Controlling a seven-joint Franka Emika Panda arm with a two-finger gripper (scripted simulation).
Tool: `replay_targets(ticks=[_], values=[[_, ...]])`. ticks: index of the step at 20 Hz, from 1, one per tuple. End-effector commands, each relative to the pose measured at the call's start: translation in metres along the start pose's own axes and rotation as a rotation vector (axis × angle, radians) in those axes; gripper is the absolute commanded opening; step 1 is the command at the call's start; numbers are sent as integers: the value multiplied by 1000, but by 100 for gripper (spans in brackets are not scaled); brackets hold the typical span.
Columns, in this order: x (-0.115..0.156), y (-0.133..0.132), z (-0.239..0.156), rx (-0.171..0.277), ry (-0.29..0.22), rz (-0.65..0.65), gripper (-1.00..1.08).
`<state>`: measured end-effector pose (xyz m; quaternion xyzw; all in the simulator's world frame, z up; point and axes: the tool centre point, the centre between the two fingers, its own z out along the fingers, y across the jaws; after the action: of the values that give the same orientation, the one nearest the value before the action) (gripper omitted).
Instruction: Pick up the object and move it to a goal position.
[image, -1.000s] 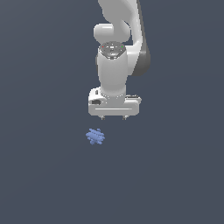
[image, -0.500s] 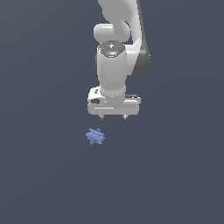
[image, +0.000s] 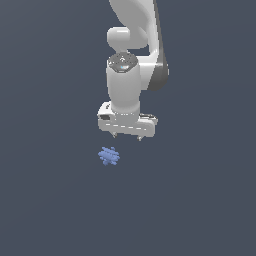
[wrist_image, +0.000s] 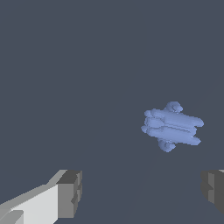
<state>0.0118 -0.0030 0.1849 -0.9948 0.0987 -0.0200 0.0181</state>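
Blue object (image: 109, 155) flat on floor, clear of spread tool (image: 127, 137).

A flat, plain slate-grey surface (image: 50, 210) fills both views, without seams, edges or markings. No walls, furniture or windows can be made out. Light is even and soft.

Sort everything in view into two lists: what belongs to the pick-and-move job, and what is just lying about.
Belongs to the job:
- small periwinkle-blue knobby spiked cluster, lying on the floor
- white robot hand, open, above the cluster and apart from it

Just lying about:
- nothing else visible; only the plain dark grey floor
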Motion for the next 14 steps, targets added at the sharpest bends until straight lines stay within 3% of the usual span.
replay_targets(ticks=[1,14], values=[[1,4,5,0,-3,61,100],[10,31,36,-9,-18,462,100]])
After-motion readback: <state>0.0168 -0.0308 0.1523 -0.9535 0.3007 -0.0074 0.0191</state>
